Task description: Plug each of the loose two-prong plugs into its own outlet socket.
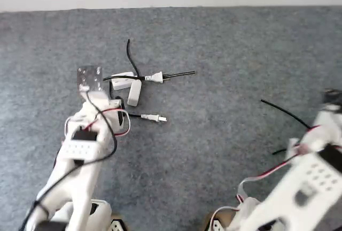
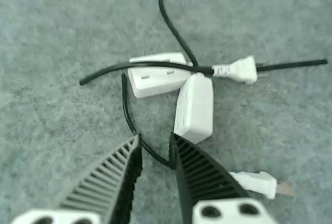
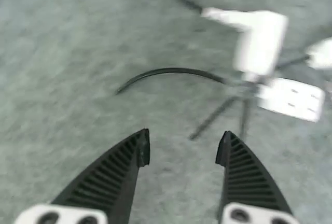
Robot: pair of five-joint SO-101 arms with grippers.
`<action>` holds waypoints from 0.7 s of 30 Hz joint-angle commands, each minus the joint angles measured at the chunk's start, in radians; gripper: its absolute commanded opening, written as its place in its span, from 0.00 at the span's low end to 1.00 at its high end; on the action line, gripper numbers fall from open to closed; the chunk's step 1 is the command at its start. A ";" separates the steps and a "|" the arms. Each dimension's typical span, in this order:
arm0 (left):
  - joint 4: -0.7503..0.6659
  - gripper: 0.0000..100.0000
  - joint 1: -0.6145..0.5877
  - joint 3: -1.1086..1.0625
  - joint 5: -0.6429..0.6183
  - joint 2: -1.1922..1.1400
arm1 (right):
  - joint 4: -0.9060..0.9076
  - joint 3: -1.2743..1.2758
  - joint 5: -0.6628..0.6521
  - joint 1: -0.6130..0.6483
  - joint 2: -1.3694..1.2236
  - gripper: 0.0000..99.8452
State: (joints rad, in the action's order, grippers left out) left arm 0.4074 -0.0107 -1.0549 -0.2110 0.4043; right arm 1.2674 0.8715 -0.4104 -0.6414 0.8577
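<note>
White plugs point(image 2: 236, 71) point(image 2: 257, 182) are left unplugged beside the sockets point(image 2: 155, 76) point(image 2: 194, 107), the left hand point(image 2: 155, 149) held slightly parted over a black cord point(image 2: 126, 105), the right hand point(image 3: 182, 146) about half open.

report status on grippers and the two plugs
Left gripper open, over a black cord. Right gripper open, empty. Far plug and near plug loose on carpet, unplugged. Far plug's cord lies across one outlet socket.

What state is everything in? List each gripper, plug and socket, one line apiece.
Left gripper: open a little, holding nothing.
Right gripper: open, holding nothing.
White two-prong plug beside the sockets: unplugged, prongs bare.
White two-prong plug nearer the arms: unplugged, prongs bare.
White plastic outlet socket with slots showing: slots empty.
Second white plastic outlet socket: no plug in it.
</note>
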 commanded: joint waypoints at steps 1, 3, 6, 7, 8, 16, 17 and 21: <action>0.031 0.08 -0.029 0.168 0.002 -0.140 | -0.054 0.143 0.074 0.119 0.156 0.18; 0.032 0.08 -0.044 0.211 0.002 -0.180 | -0.111 0.218 0.101 0.185 0.177 0.12; 0.060 0.07 -0.035 0.252 -0.032 -0.221 | -0.205 0.304 0.104 0.245 0.177 0.04; 0.081 0.05 -0.026 0.274 -0.049 -0.235 | -0.232 0.331 0.107 0.255 0.179 0.03; 0.106 0.03 -0.023 0.300 -0.060 -0.252 | -0.262 0.365 0.107 0.271 0.179 0.03; 0.262 0.01 -0.028 0.521 -0.063 -0.428 | -0.343 0.460 0.098 0.318 0.188 0.03; 0.285 0.01 -0.028 0.555 -0.063 -0.436 | -0.351 0.473 0.094 0.318 0.188 0.03; 0.333 0.01 -0.017 0.661 -0.060 -0.451 | -0.394 0.525 -0.002 0.392 0.188 0.03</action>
State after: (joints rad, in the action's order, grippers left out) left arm 0.7173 -0.0384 -0.4948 -0.2662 -0.0483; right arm 0.9037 1.3901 -0.3644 -0.2992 1.0296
